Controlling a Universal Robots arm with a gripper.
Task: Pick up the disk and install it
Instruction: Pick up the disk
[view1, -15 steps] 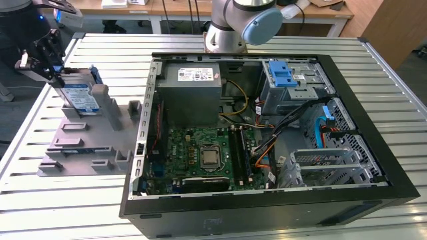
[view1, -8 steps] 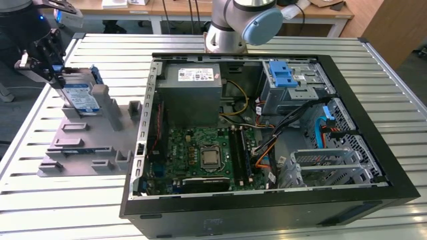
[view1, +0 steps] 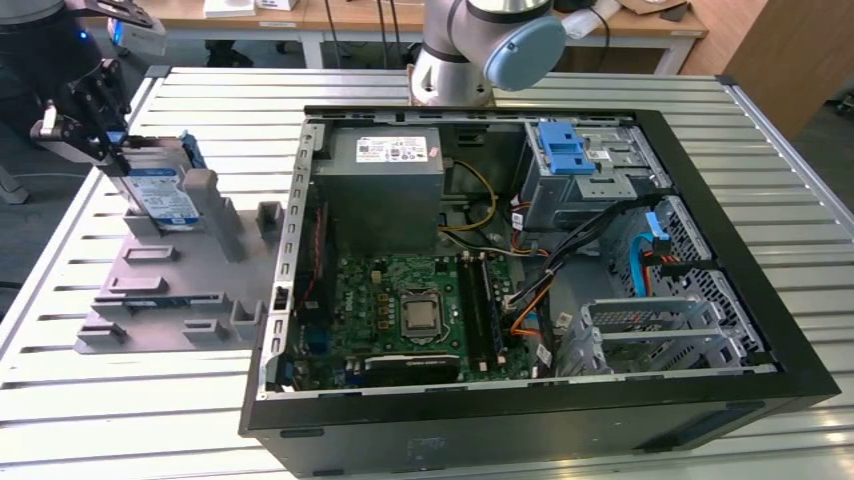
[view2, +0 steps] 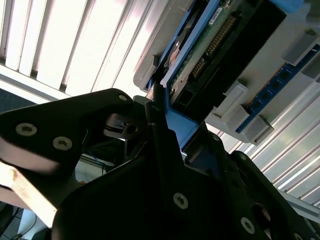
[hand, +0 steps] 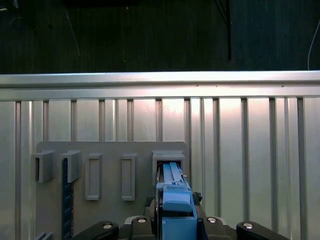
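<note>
The disk (view1: 158, 188), a silver drive with a white-and-blue label and blue rails, stands on edge in a slot of the grey plastic stand (view1: 174, 290) at the exterior view's left. My gripper (view1: 104, 135) sits at the disk's upper end, its black fingers (view1: 83, 105) closed on the blue rail. In the first wrist view the blue rail (hand: 174, 192) runs from between the fingers of the gripper (hand: 175, 202) into the stand's slot (hand: 168, 160). The second wrist view shows the gripper (view2: 167, 122) clamped on the disk's blue edge (view2: 180, 127).
An open black computer case (view1: 747, 250) lies at the exterior view's right, with a grey power-supply box (view1: 387, 165), a blue-latched drive bay (view1: 567, 150) and a green motherboard (view1: 414, 305). The arm's base (view1: 454, 60) stands behind it. The table (view1: 120, 400) is slatted metal.
</note>
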